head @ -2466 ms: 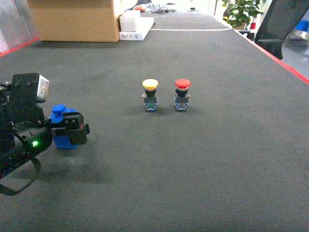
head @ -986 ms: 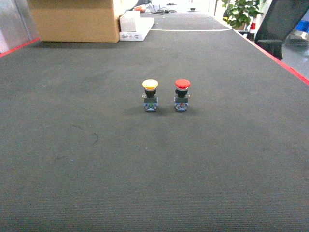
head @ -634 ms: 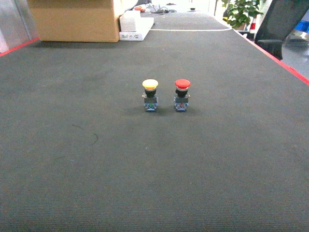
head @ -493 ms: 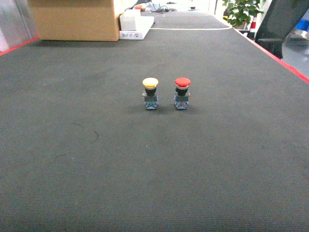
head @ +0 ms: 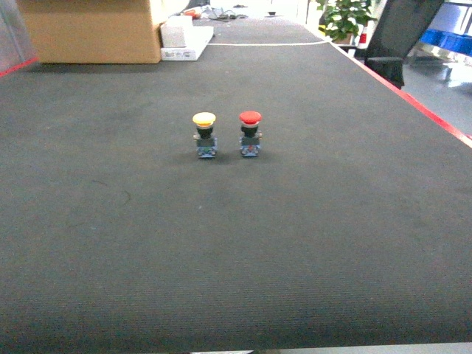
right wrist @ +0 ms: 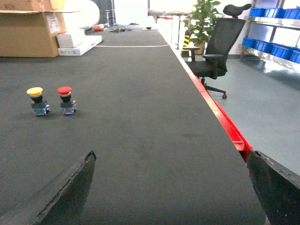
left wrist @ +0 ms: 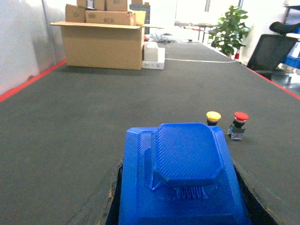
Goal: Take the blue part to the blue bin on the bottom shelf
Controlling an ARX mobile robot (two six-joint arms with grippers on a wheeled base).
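Observation:
The blue part [left wrist: 180,159], a ribbed blue plastic block, fills the lower middle of the left wrist view. My left gripper [left wrist: 180,208] is shut on it, and its dark fingers [left wrist: 114,197] show at both sides. In the right wrist view my right gripper [right wrist: 171,187] is open over the dark mat, with nothing between its fingers [right wrist: 70,190]. Neither gripper appears in the head view. Rows of blue bins [right wrist: 274,11] stand on a metal rack at the far right. I cannot tell which bin is the task's, or which deck is the bottom shelf.
A yellow push-button [head: 204,119] and a red push-button [head: 250,118] stand side by side mid-table. A cardboard box [head: 88,29] sits at the back left. The table's red edge [head: 413,103] runs along the right, with an office chair [right wrist: 215,35] beyond it.
The left gripper holding the blue part has left the head view. The head view has since shifted, so the two buttons now sit further left and higher.

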